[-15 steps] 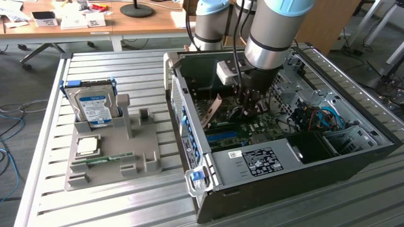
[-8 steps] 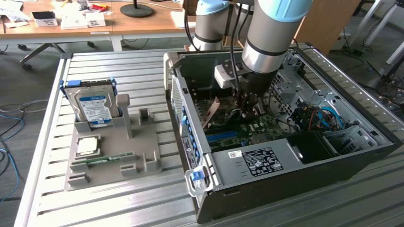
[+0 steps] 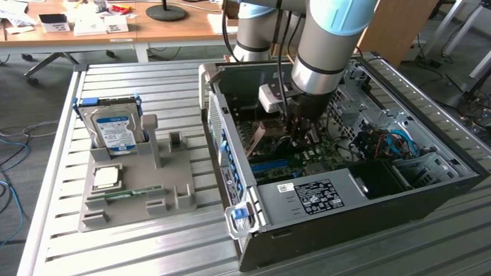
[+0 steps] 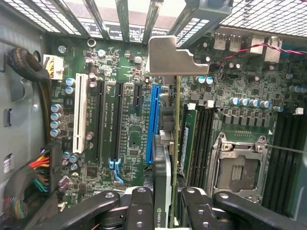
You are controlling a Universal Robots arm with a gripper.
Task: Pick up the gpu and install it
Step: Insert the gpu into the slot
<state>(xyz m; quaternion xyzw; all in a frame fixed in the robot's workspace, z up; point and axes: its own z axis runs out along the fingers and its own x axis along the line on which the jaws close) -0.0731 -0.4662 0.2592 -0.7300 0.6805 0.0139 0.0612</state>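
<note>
My gripper (image 3: 303, 131) is down inside the open computer case (image 3: 253, 227), shut on the gpu (image 3: 261, 135), a thin card with a brownish face held upright. In the wrist view the gpu (image 4: 167, 158) runs edge-on out from between my black fingers (image 4: 139, 206), with its grey metal bracket (image 4: 172, 55) at the far end by the case's rear slats. The card hangs just over the green motherboard (image 4: 129, 139), close beside the long blue slot (image 4: 152, 124) and parallel to it. I cannot tell whether its lower edge touches the board.
A grey holder tray (image 3: 138, 190) on the slatted table carries a silver hard drive with a blue label (image 3: 114, 129), a square processor (image 3: 106, 175) and a green memory stick (image 3: 123, 195). Cable bundles (image 4: 38, 177) and the processor socket (image 4: 240, 165) flank the slots.
</note>
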